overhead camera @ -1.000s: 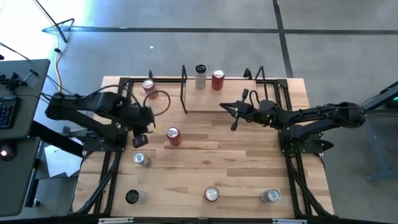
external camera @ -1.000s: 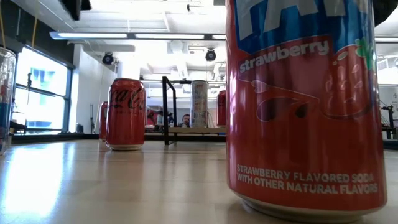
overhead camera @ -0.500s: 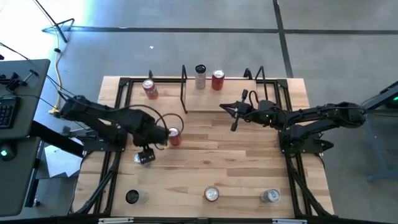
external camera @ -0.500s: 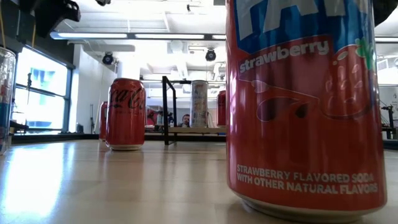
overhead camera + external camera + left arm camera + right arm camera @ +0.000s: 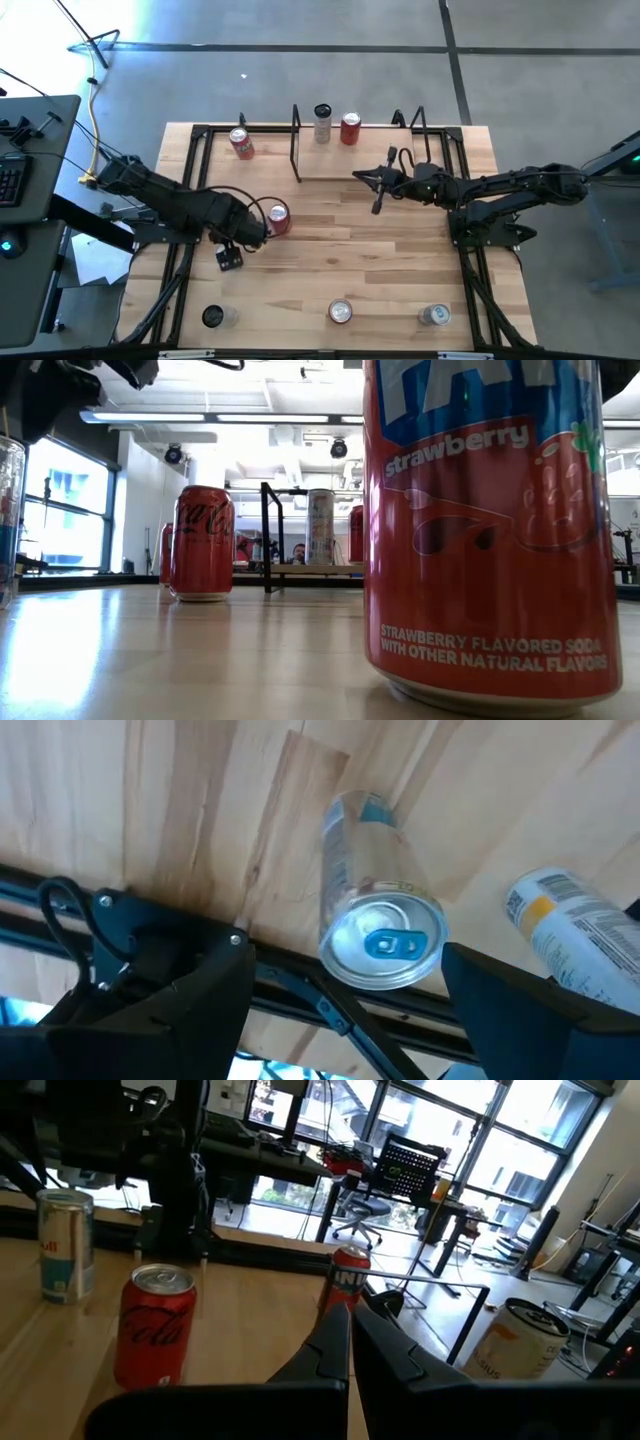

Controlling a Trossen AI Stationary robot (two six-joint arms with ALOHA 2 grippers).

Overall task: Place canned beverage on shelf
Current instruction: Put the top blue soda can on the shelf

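Observation:
A silver can with a blue tab (image 5: 383, 942) stands upright on its base on the wooden table. My left gripper (image 5: 345, 960) hangs open above it, one finger on each side of its top and clear of it. From above, the left gripper (image 5: 231, 257) hides that can, with a red can (image 5: 278, 218) just beside it. The shelf (image 5: 350, 165) stands at the far middle and carries a tall silver can (image 5: 322, 122) and a red can (image 5: 349, 128). My right gripper (image 5: 375, 195) is shut and holds nothing, near the shelf's right end.
More cans stand about: a red one (image 5: 241, 142) at the far left, and three along the near edge (image 5: 215, 316), (image 5: 341, 312), (image 5: 434, 315). A white and yellow can (image 5: 565, 920) is close to my left gripper. Black frame rails (image 5: 185, 250) run along both table sides.
My left gripper has swung toward the table's near edge, past the red can, and now sits over the silver can, which it hides from above. No can has moved.

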